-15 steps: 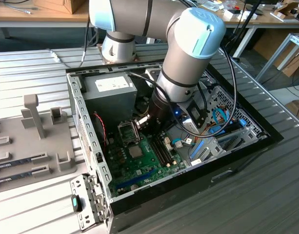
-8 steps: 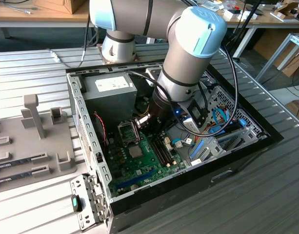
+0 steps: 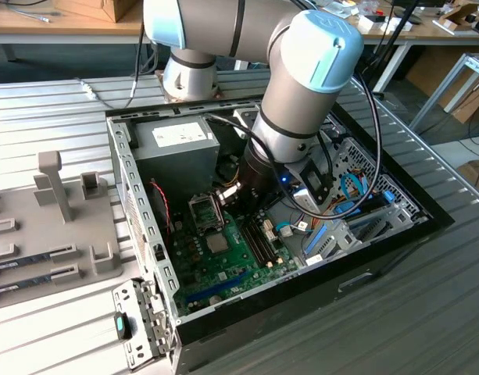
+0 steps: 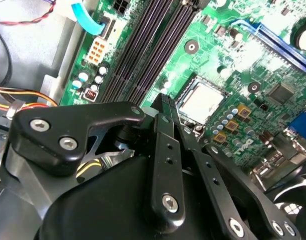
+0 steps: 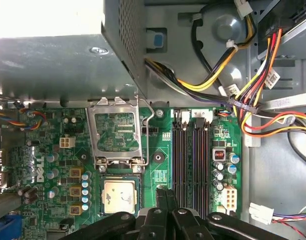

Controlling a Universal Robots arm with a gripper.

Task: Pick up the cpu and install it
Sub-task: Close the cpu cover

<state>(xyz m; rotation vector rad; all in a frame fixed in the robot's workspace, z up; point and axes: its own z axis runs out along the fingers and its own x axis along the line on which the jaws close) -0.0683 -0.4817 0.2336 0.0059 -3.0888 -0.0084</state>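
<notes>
The cpu (image 5: 120, 196) is a pale silvery square lying flat in the motherboard socket, and it also shows in the second wrist view (image 4: 202, 102) and the exterior view (image 3: 216, 243). The socket's metal load plate (image 5: 118, 131) stands flipped open beside it. My gripper (image 5: 165, 191) hovers low over the board inside the PC case, its black fingers pressed together with nothing between them. In the second wrist view the gripper (image 4: 162, 100) has its tips just beside the socket's edge, between the socket and the memory slots (image 4: 148, 45).
The grey power-supply box (image 3: 176, 141) stands close behind the socket. A bundle of coloured cables (image 5: 252, 100) hangs beside the memory slots (image 5: 190, 150). The case's metal walls (image 3: 126, 187) ring the board. A grey fixture tray (image 3: 59, 226) lies at the exterior view's left.
</notes>
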